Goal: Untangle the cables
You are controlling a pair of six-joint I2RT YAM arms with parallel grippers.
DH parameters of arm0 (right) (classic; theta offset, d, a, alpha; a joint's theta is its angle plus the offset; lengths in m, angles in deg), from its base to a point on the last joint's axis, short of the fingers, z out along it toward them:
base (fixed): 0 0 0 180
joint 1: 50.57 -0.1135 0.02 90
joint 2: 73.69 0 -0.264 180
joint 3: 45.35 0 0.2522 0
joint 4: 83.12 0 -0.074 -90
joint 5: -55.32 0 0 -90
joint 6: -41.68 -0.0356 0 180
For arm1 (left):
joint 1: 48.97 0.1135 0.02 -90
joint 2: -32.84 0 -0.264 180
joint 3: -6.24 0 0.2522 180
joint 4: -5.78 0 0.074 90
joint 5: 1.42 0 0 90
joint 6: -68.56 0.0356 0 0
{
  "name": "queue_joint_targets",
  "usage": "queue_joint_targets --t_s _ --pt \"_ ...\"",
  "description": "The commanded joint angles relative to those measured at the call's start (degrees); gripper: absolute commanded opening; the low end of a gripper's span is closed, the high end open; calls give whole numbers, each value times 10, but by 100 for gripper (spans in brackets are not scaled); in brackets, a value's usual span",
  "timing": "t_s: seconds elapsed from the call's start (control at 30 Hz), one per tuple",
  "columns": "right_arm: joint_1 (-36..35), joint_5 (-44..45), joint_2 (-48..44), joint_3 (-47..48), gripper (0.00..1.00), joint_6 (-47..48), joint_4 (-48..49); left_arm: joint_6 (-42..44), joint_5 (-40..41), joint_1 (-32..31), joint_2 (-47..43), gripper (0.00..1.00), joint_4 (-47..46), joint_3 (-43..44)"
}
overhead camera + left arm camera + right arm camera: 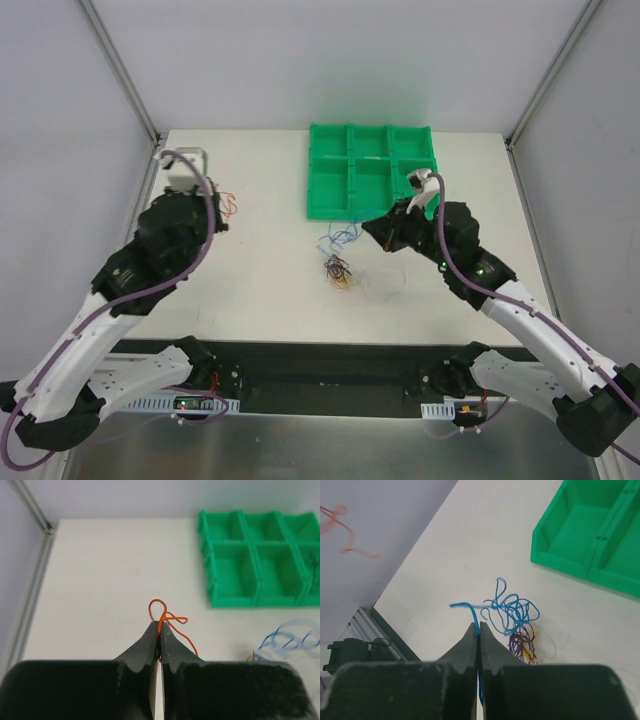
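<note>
The left gripper [160, 627] is clenched on a red-orange wire [170, 617], pinching it just below a small loop that curls out past the fingertips. This strand is clear of all the others, well to the left of the green compartment tray [330, 205]. The right gripper [479, 628] is likewise closed, grasping a blue wire [512, 607] close to one end, just in front of the tray's near wall. From the tips the blue strand runs into a loose scribble of curls. The far side of those curls touches or overlaps a small purple and yellow knot [522, 642] lying on the table a little further from the tray. That overlap looks like the main risk: if the blue curls are hooked through the knot, a quick pull away from the tray would drag the whole bunch along or cinch it tighter instead of freeing one strand. The grip is also on very thin wire near its end, so a snag could slip it out of the tips.
</note>
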Motion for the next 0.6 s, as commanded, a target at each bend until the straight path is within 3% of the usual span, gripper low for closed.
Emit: queue_joint_targets --t_s 0.0,0.3,0.4,0.47,0.57 --pt "30 16 -9 107 0 69 -226 -96 -132 1 55 0 3 -33" --pt "42 -74 -17 47 1 54 -263 -115 -409 42 107 0 -1 13" --pt "41 -67 -12 23 18 52 -290 -128 -536 68 131 0 -8 23" --pt "41 -47 -3 33 43 66 -323 -121 -623 81 155 0 -17 24" --pt "39 -39 -5 72 62 95 -358 -113 -703 95 187 0 -34 24"
